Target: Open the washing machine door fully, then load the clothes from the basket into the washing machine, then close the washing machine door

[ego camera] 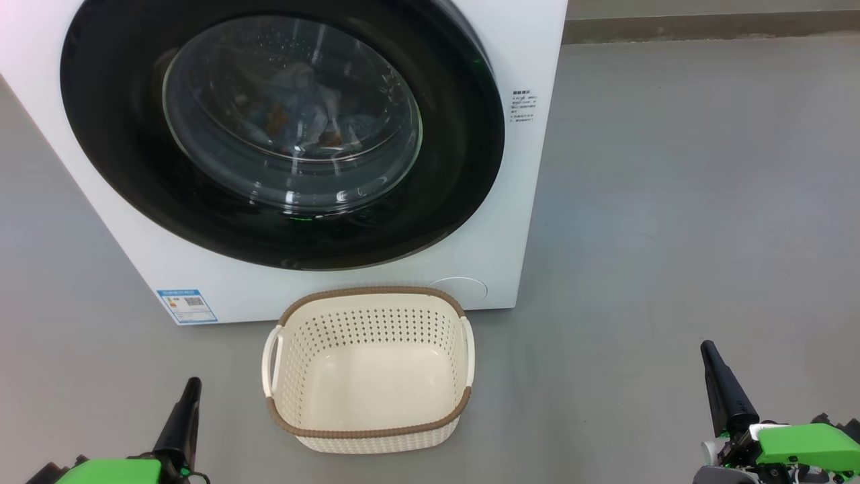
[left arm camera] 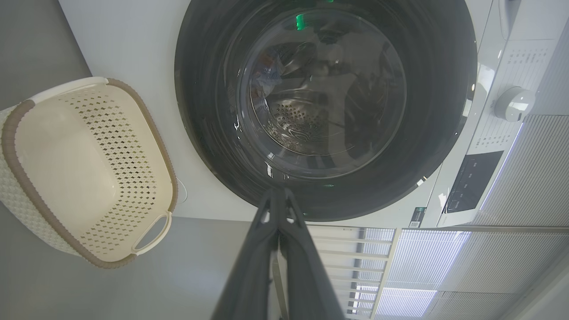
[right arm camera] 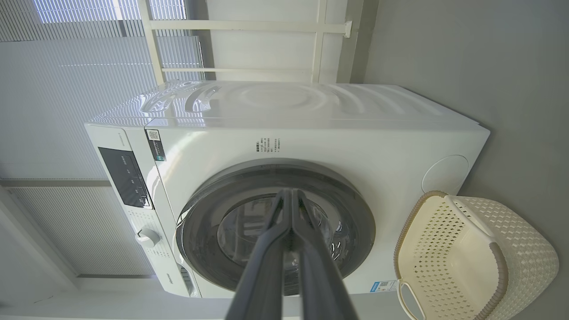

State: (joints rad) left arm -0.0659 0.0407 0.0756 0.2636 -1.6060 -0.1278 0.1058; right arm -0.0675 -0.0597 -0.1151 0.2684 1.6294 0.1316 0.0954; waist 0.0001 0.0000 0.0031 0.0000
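Observation:
The washing machine [ego camera: 510,222] [right arm camera: 311,124] stands before me with its round black door [ego camera: 134,181] [left arm camera: 213,142] [right arm camera: 355,209] lying flat against the front, closed. Through the glass I see the clothes [ego camera: 299,111], pale blue with orange prints, lying in the drum. The cream basket [ego camera: 368,430] [left arm camera: 26,195] [right arm camera: 524,249] sits on the floor just in front of the washer, with nothing inside it. My left gripper [ego camera: 190,386] [left arm camera: 278,192] is low at the basket's left, shut and holding nothing. My right gripper [ego camera: 707,348] [right arm camera: 290,192] is far to the basket's right, also shut and holding nothing.
Grey floor [ego camera: 672,202] stretches to the right of the washer and around the basket. A blue label [ego camera: 187,306] is on the washer's lower left front. In the wrist views, a dial [left arm camera: 513,103] and a dark control panel [right arm camera: 124,178] top the machine, with window blinds [right arm camera: 66,89] behind.

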